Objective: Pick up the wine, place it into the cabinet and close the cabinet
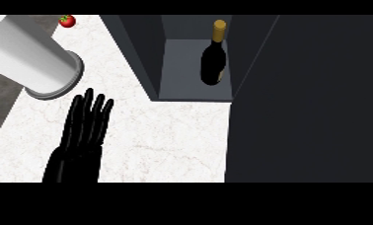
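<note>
The wine bottle point(212, 63), dark with a gold neck, stands upright inside the open cabinet point(142, 46) on its grey floor point(182, 83). No hand touches it. A wide dark panel point(306, 100), apparently the cabinet's door, fills the right side of the view. My left hand point(80, 135) rises from the lower left over the white marble counter point(167, 135). It is open with straight fingers pointing up, well to the left of the cabinet and holding nothing. My right hand does not show.
A thick pale grey cylinder point(36, 58) reaches in from the upper left corner and ends just above my left fingertips. A small red fruit point(67, 20) lies on the counter at the far left back. The counter's left edge runs past the cylinder.
</note>
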